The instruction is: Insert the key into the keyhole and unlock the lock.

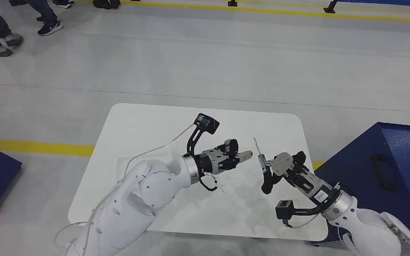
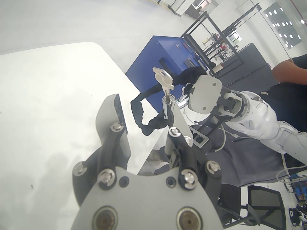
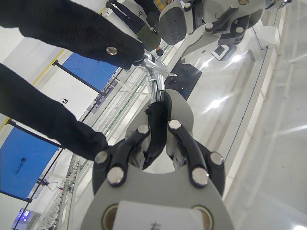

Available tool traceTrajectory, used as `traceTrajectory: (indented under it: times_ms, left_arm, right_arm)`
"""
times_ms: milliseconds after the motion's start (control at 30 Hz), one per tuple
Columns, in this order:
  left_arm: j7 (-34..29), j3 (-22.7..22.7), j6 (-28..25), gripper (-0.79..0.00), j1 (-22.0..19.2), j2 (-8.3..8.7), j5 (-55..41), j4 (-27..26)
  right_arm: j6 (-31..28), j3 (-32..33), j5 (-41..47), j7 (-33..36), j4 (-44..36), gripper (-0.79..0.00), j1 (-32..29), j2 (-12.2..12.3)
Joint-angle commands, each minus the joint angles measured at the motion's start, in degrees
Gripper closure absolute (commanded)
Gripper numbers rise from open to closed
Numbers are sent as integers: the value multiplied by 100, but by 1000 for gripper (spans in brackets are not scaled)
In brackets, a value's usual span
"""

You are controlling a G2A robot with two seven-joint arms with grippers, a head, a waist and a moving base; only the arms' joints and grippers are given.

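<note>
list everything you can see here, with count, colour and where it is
key: one, silver, standing in the top of the lock's cylinder, between the two grippers
lock: one, silver cylinder on a black fabric-covered loop, held up above the table
table: one, white with rounded corners, under both arms
cabinet: one, blue, beside the table on the right arm's side
floor line: one, yellow, on the grey floor beside the table
left gripper: one, grey and black, open, close beside the lock
right gripper: one, grey and black, shut on the lock's black fabric
</note>
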Motion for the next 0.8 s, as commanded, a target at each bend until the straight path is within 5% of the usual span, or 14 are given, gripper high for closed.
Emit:
traceTrajectory:
  times_ms: [0, 33, 67, 467, 767]
  left_arm:
    - [15, -25, -29, -360, -1, -10, -11, -2]
    - [34, -29, -85, -382, -1, -16, -17, -9]
    - [83, -29, -213, -785, -2, -27, -71, -25]
    - [83, -29, -213, -785, -2, -27, -71, -25]
    - [178, 78, 2766, -785, -92, -234, -862, -621]
  right_arm:
    - [-4, -17, 0, 61, -9, 0, -57, 81]
    - [-8, -28, 0, 84, -8, 0, -80, 122]
    - [-20, -64, 0, 70, -6, 0, -115, 162]
    - [-43, -126, 0, 136, 7, 0, -153, 202]
    - [-43, -126, 0, 136, 7, 0, -153, 202]
